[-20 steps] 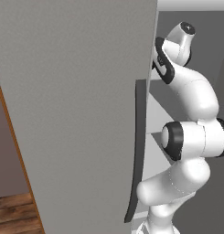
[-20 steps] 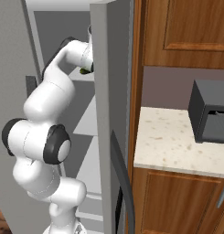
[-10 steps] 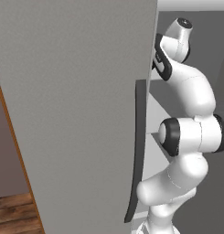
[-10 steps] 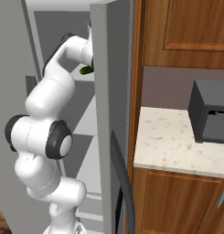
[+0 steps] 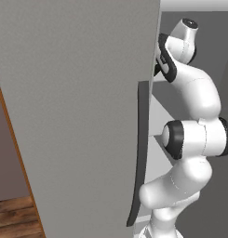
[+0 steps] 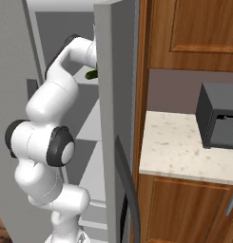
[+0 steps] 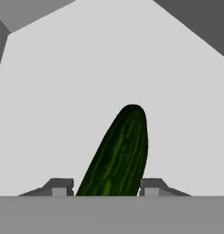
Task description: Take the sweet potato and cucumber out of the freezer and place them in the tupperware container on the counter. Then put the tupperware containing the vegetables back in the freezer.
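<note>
Slim dark-green cucumber [image 7: 118, 153] above white freezer [image 6: 108, 71] shelf, betw. dark two-finger gripper [image 7: 106, 187] tips; pinched snug for lift-out.

A rendered home kitchen. A tall light-grey freezer [image 6: 113, 95] stands beside a beige speckled stone counter [image 6: 172, 152]. Brown wooden cabinets [image 6: 189, 33] hang above it.

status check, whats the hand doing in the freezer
Gripper inside the freezer, fingers flanking the cucumber, closed against it. Cucumber is held above the white shelf. Nothing in the way.
</note>
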